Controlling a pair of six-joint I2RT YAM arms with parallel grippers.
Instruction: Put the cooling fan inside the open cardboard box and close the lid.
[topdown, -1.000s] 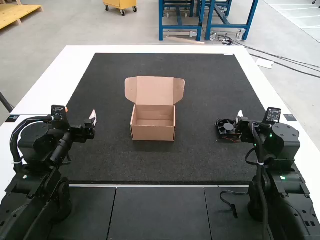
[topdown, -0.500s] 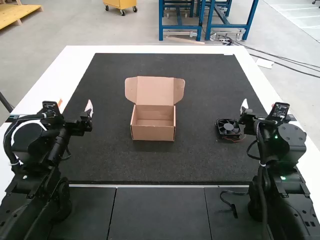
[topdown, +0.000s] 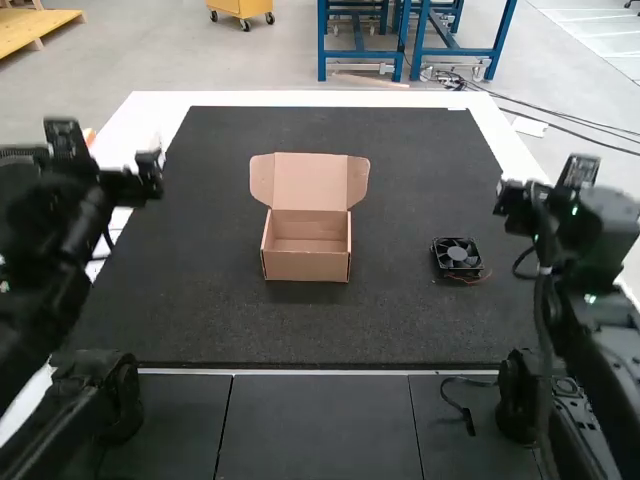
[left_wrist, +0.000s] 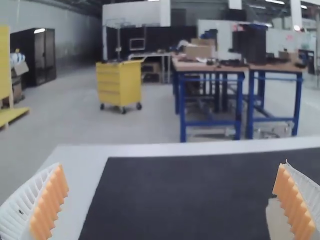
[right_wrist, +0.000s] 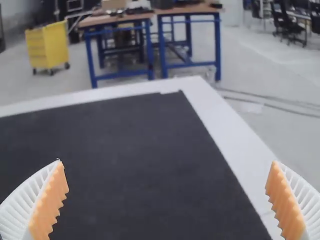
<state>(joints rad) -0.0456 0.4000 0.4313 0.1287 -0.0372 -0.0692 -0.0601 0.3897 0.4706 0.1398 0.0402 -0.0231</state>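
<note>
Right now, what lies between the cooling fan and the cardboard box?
Bare black mat, in the high view; nothing stands between fan and box.

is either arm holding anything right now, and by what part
Nothing is held. The left gripper and right gripper are open and empty; the black square cooling fan lies on the black mat, untouched.

Black arms (topdown: 598, 232), white ribbed jaws, orange pads (left_wrist: 50, 205)
</note>
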